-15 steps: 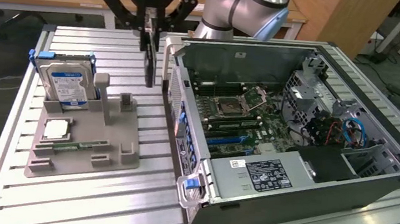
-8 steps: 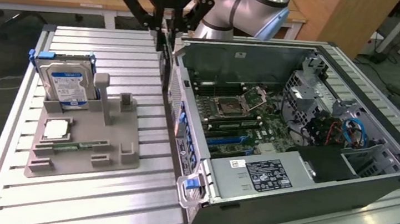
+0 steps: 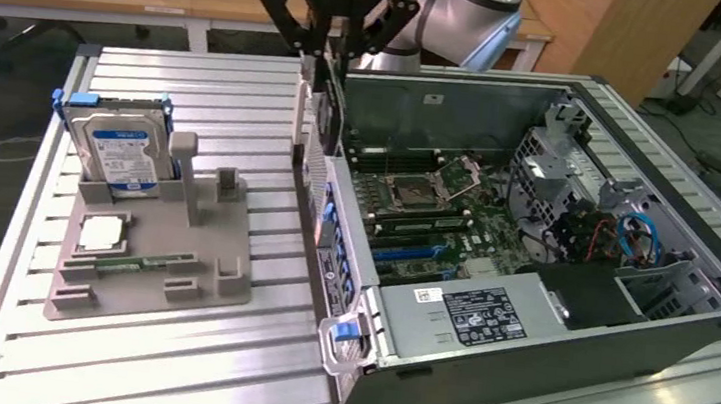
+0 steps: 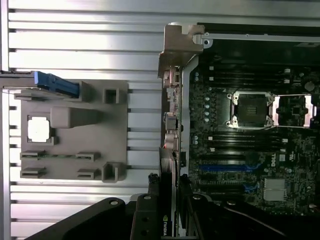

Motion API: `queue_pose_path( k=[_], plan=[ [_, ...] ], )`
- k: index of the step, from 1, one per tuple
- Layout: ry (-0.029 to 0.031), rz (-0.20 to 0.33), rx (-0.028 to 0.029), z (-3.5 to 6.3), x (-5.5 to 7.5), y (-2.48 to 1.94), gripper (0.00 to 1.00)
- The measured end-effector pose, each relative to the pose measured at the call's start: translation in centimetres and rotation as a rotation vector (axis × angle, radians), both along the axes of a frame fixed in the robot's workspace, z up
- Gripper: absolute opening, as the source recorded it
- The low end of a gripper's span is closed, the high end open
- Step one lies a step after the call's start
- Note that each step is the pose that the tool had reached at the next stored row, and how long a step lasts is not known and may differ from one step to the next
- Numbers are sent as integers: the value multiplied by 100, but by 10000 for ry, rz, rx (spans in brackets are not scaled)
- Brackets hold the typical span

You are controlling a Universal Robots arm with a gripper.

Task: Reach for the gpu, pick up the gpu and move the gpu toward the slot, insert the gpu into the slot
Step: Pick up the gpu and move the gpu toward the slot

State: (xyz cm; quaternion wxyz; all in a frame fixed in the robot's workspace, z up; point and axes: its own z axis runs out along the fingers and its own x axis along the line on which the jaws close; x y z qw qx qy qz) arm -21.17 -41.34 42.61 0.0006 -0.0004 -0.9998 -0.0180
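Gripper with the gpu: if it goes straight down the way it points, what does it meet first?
Probably the computer case's rear wall; the held gpu hangs about over it, beside the blue slots. Depth is unclear.

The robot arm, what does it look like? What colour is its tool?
The arm is rounded and silver-grey. Its tool is black, made of jointed bars with round pivots, with white ROBOTIQ letters on its body.
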Motion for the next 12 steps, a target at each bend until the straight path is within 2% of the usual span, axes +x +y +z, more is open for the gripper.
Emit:
queue_pose_path(
  k=[12],
  plan=[
    [29,0,5,13,373,-10,26]
  ],
)
